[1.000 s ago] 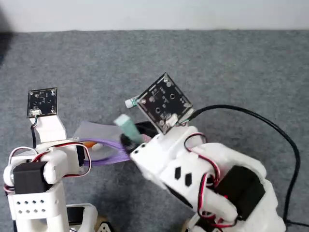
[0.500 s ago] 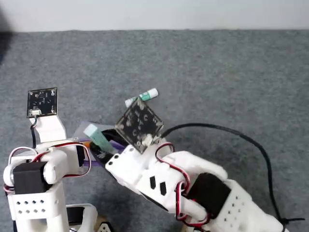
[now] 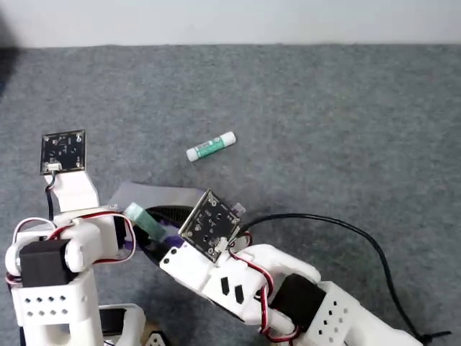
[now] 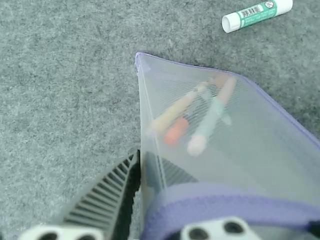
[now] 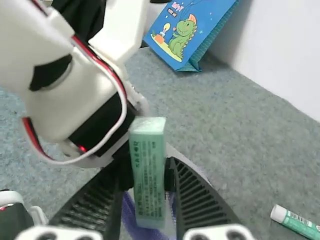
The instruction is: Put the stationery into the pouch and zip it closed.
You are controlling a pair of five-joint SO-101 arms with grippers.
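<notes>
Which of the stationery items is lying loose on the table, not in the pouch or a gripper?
The green-labelled glue stick, alone on the table. The green block is clamped in the right gripper; the pens are inside the pouch.

The eraser [image 5: 146, 170] is mint green, the glue stick [image 3: 210, 146] white with a green label, the pouch [image 4: 225, 150] see-through (purple along its edge), the worktop [image 3: 346, 108] speckled grey.
</notes>
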